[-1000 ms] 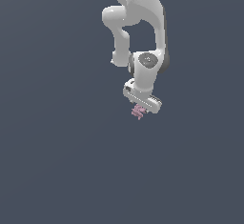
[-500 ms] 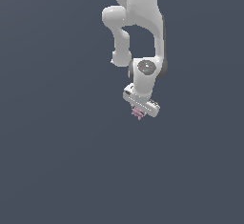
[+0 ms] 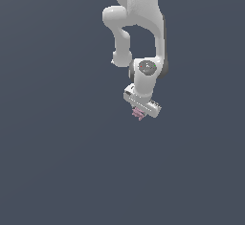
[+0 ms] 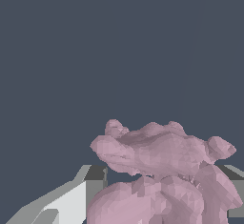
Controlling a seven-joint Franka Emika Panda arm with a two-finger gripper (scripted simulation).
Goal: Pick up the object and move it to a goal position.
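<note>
The object [image 3: 138, 114] is a tiny pale pink, lumpy, jagged item. In the exterior view it sticks out just below the white hand of my arm, near the middle of the picture. My gripper [image 3: 139, 113] is shut on it, and most of it is hidden by the hand. In the wrist view the pink object [image 4: 162, 170] fills the space between my two fingers; one grey-white finger [image 4: 71, 199] shows on one side, and a sliver of the other on the far side.
The white arm [image 3: 139, 23] comes down from the top of the exterior view. All around is a plain dark grey-blue ground [image 3: 57, 162] with no other objects.
The hand has come down slightly over the pink object. The object now shows less below the hand than one second ago.
</note>
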